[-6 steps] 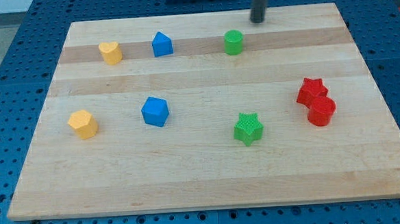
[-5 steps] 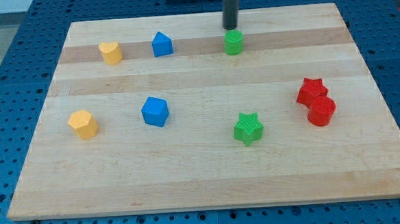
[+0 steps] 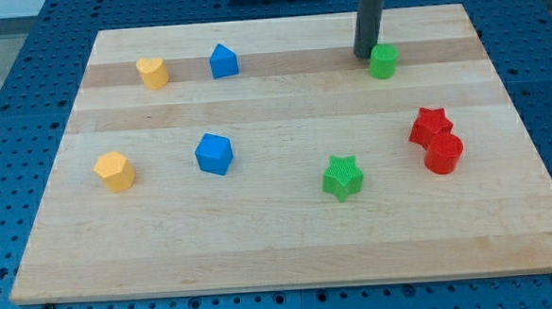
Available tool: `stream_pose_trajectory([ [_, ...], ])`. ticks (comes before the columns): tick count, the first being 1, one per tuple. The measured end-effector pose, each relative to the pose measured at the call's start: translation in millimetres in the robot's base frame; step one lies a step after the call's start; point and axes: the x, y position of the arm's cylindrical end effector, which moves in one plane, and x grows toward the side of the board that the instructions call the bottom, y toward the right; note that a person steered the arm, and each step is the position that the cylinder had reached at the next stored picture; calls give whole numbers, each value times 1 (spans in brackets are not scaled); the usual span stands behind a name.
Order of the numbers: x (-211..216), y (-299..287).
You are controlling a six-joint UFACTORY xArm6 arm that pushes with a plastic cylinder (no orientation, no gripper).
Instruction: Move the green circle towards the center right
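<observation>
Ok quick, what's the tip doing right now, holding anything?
My tip: no gripper, holds nothing; it sits against the green circle on its left side in the view.

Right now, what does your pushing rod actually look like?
A plain, straight, dark grey cylinder with a smooth matte surface, running out of the view's top edge. No cables, markings or sleeves show on it. My tip is blunt and the same dark colour.

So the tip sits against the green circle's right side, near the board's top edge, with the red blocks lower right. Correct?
Not quite. In the camera view my tip sits against the green circle's left side, not its right. The rest holds: both are near the top edge, and the red star and red cylinder lie lower right.
</observation>
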Motion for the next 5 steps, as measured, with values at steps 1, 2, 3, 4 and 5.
stream_pose_trajectory([
  [1,18,0],
  [2,46,2],
  [3,75,21],
  [4,75,21],
  [5,75,21],
])
